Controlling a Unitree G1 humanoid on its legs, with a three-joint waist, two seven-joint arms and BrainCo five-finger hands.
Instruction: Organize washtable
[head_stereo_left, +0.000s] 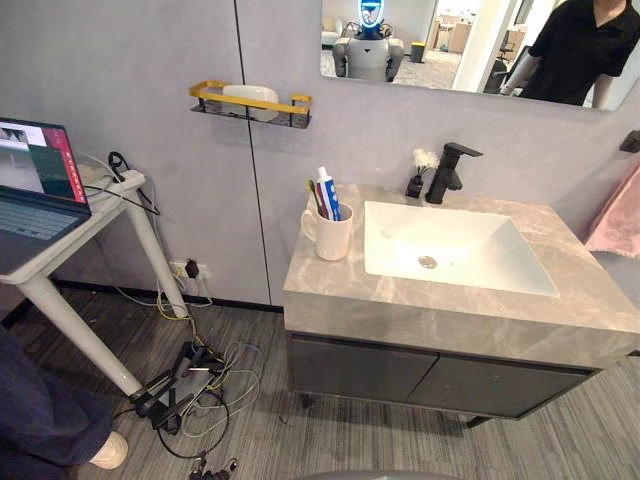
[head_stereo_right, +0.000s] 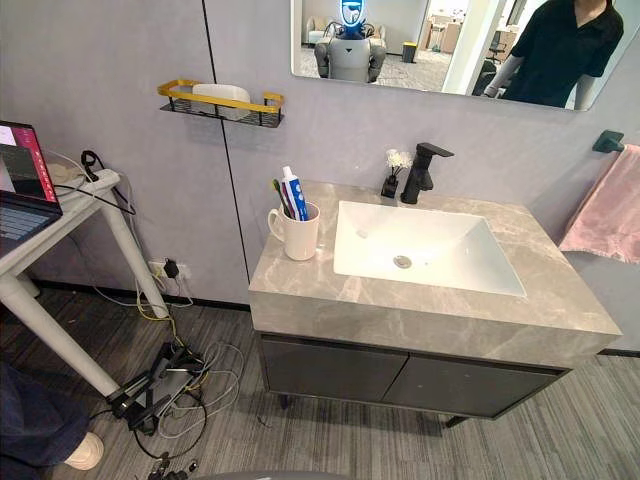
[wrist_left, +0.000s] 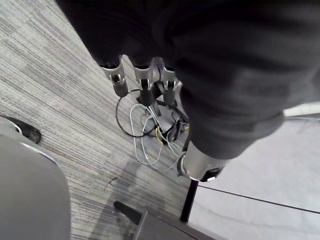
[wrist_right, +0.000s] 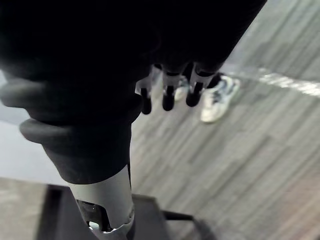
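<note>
We note both hands hanging low over the floor (wrist_left: 60, 75). Left hand (wrist_left: 142, 82): fingers loose, straight, empty. Right hand (wrist_right: 169, 92): the same. On the table (head_stereo_left: 450, 305), left of the sink (head_stereo_left: 470, 250), the cup (head_stereo_left: 330, 238) stands upright, holding toothpaste (head_stereo_left: 328, 192) and toothbrush (head_stereo_left: 314, 197) tidily. We judge a reach begun.
</note>
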